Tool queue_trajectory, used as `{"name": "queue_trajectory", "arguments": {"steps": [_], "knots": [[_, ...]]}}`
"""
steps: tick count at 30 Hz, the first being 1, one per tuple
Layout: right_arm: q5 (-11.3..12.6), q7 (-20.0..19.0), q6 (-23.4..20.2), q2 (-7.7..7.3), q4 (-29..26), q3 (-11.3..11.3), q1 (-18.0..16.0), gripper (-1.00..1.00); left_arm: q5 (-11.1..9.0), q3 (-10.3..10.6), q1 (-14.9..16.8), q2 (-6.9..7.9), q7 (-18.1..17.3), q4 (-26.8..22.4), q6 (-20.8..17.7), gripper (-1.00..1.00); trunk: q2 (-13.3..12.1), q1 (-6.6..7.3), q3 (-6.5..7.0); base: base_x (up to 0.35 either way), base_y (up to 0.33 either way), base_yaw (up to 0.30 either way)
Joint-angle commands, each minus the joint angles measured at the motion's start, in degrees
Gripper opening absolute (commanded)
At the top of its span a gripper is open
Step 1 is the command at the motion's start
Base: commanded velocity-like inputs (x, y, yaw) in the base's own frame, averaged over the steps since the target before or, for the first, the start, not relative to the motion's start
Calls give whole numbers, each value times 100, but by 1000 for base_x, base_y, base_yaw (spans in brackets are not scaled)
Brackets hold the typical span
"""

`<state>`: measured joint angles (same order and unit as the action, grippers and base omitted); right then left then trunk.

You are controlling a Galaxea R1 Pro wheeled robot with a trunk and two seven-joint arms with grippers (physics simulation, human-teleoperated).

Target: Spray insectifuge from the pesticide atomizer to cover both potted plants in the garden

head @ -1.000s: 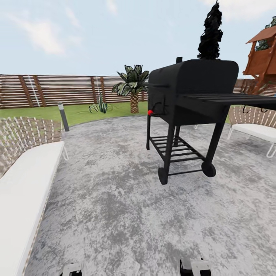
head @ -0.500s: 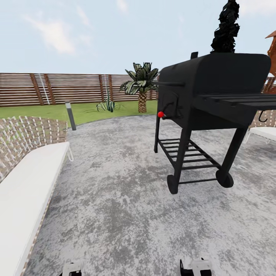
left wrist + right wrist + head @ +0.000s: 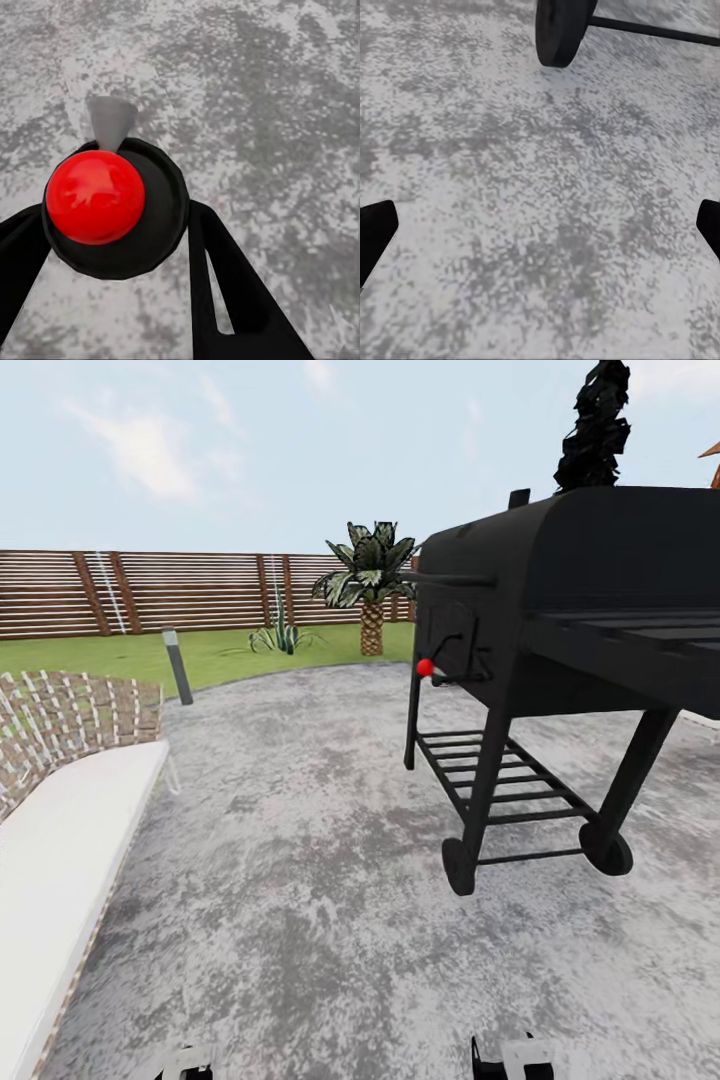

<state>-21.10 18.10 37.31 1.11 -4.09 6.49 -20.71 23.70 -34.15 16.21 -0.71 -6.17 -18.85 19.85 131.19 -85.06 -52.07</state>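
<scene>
On the left of the head view, a wicker sofa [image 3: 70,800] with a white cushion borders the stone patio [image 3: 300,880]. Beyond it are a path light [image 3: 176,665], the slatted fence [image 3: 200,590], an agave [image 3: 278,635] and a palm [image 3: 370,575], with a black grill [image 3: 570,610] on the right. The left wrist view adds the pesticide atomizer [image 3: 161,221], seen end-on with its red cap [image 3: 96,196] and grey nozzle [image 3: 112,120]. The left gripper [image 3: 116,221] pinches its dark body between narrow fingers. It looks light, rigid and smooth, so it is best held around the body with the nozzle clear. The right gripper [image 3: 540,225] is spread wide and empty over paving near a grill wheel [image 3: 561,30].
</scene>
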Motion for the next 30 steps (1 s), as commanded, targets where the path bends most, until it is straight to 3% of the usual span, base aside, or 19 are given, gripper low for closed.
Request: {"name": "queue_trajectory", "arguments": {"steps": [1, 30], "knots": [[-61, 26, 13, 4, 6, 45, -4, 100, 21, -48, 4, -5, -42, -5, 11, -100, 2, -2, -6, 341, 0, 20], [-61, 18, 13, 12, 13, 45, -3, 100, 20, -48, 3, 0, -42, -5, 19, -100, 2, -2, -6, 341, 34, 245]]}}
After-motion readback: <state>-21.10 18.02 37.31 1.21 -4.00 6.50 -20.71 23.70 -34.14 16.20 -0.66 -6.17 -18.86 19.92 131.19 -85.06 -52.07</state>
